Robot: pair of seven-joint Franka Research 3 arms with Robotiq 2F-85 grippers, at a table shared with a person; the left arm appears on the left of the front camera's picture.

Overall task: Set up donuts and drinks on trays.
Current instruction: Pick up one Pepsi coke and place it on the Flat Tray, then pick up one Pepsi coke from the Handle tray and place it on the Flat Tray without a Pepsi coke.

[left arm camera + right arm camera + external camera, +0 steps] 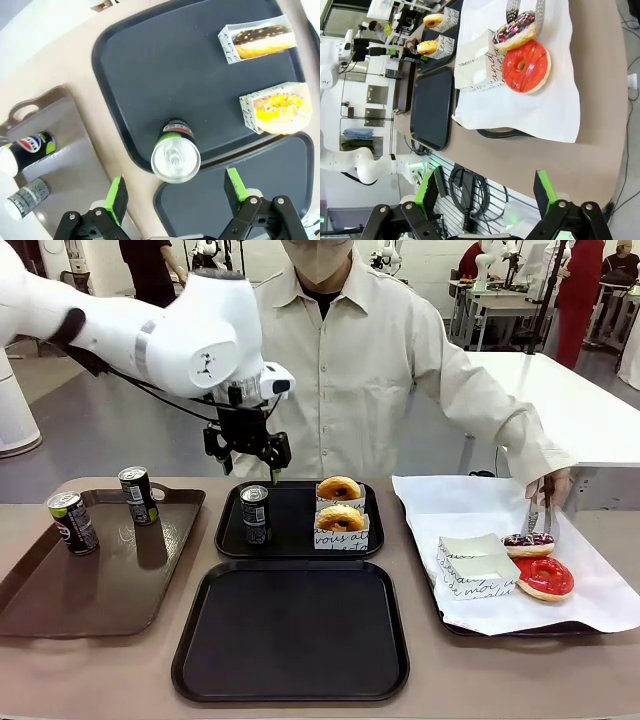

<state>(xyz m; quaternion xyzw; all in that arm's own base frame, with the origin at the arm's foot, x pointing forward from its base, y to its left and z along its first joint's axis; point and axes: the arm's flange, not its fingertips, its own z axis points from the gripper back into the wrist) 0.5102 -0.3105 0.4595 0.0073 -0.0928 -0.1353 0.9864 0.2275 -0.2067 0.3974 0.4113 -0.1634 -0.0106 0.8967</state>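
On the far black tray (230,540) a dark can (255,513) stands upright beside two boxed donuts (340,489) (341,521). Just above that can hangs my left gripper (255,470), open. In the left wrist view its green-padded gripper (175,192) straddles the can's silver top (175,157) without touching it. The near black tray (290,635) is bare. My right gripper (486,189) is open and empty, out past the table's edge. A red-iced donut (526,66) lies on white paper, and metal tongs (525,7) grip a chocolate-sprinkled donut (515,31).
A brown tray (30,590) at the left carries two more cans (73,522) (137,495). The paper-lined tray (600,600) at the right holds empty white boxes (475,565). The person's hand (552,483) works the tongs there.
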